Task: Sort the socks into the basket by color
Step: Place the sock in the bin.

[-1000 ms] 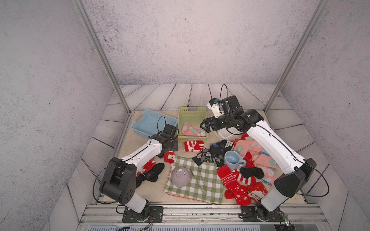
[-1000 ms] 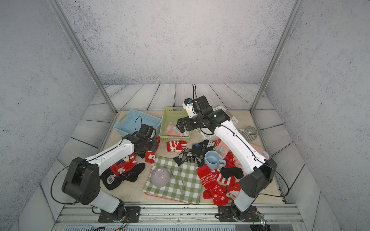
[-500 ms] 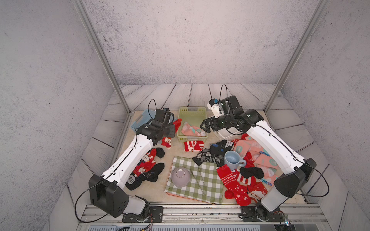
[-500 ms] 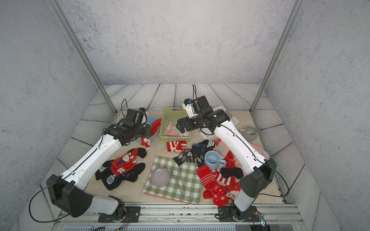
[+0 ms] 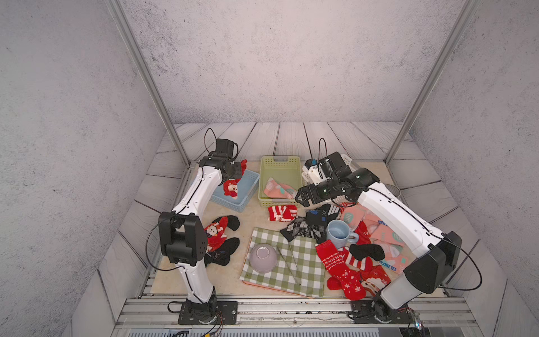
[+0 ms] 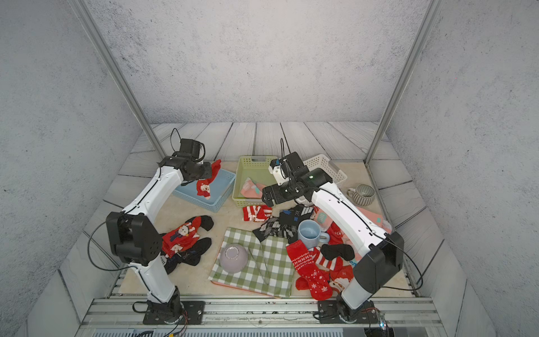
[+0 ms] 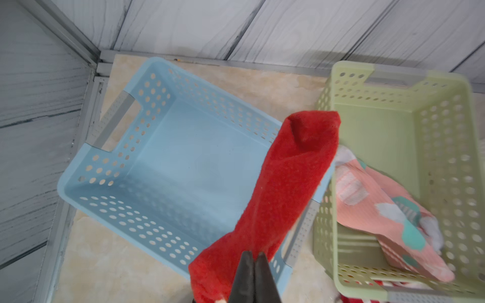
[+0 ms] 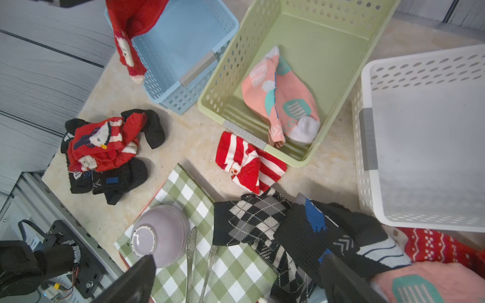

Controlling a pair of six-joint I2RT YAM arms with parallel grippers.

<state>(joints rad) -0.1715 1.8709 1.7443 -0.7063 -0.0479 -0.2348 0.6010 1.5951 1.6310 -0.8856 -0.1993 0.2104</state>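
My left gripper (image 5: 237, 170) (image 7: 253, 255) is shut on a red sock (image 5: 233, 186) (image 7: 291, 178) with a cartoon figure. The sock hangs over the empty blue basket (image 5: 248, 189) (image 7: 126, 123). A pink sock (image 5: 278, 189) lies in the green basket (image 5: 280, 163). Beside it the white basket (image 6: 323, 166) holds nothing. My right gripper (image 5: 299, 198) (image 8: 236, 265) hovers open and empty above a red-striped sock (image 5: 282, 213) and black argyle socks (image 5: 306, 229). More red and black socks (image 5: 217, 233) lie at the left; red, pink and black socks (image 5: 341, 268) are piled at the right.
A green-and-white checked cloth (image 5: 303, 262) at the front carries an upturned lilac bowl (image 5: 263, 258) and metal tongs (image 5: 287, 259). A blue mug (image 5: 338, 232) stands among the right-hand socks. A grey striped mug (image 6: 361, 194) sits near the white basket.
My left arm has lifted the red sock off the table and swung it back and up over the blue basket. The right arm has sunk a little.
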